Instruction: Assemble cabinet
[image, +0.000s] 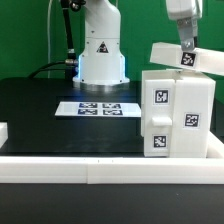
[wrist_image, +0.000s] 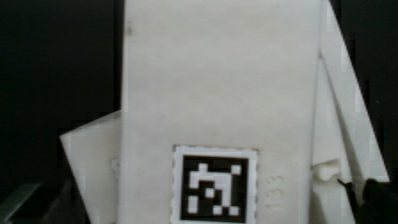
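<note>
The cabinet (image: 178, 115), a large white box with several black-and-white tags on its front, stands on the black table at the exterior view's right. My gripper (image: 184, 47) hangs just above it, open at a flat white panel (image: 188, 57) with a tag. The panel is tilted, its left end higher, a little above the cabinet's top. In the wrist view the same panel (wrist_image: 214, 90) fills most of the picture, with its tag (wrist_image: 214, 185) near the edge. The fingertips do not show clearly there.
The marker board (image: 100, 108) lies flat in the middle of the table before the robot base (image: 102, 55). A long low white rail (image: 100, 165) edges the table's near side. A small white part (image: 3, 131) shows at the exterior view's left edge.
</note>
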